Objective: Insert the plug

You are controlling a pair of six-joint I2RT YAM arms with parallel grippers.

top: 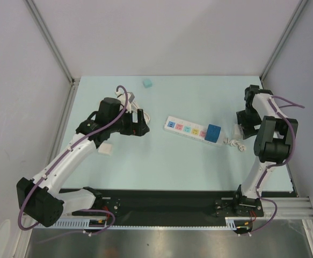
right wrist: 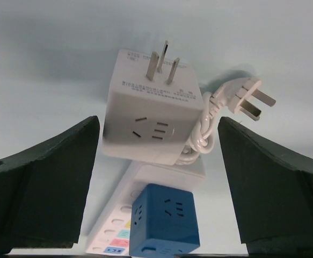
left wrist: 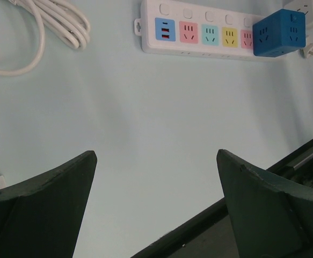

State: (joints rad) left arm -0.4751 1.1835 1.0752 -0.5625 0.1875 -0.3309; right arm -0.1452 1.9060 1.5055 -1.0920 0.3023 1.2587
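Reaching for the plug; nothing gripped yet.
Right gripper (right wrist: 157, 126) gapes empty around the white plug (right wrist: 140, 102), probably the target, near the worktop's (top: 199, 161) right edge. Next: close, lift, align over the power strip (top: 186, 129). Left gripper (left wrist: 156, 161) is spread wide, empty.

The tabletop (left wrist: 145, 107) is pale mint. The power strip (left wrist: 199, 49) is white, with socket faces blue, pink, teal, yellow and pink in turn. The blue cube adapter (left wrist: 278, 32) is deep blue. The white cube adapter (right wrist: 151, 107) and the coiled cable (left wrist: 54, 21) are white. The small block (top: 147, 83) is teal.
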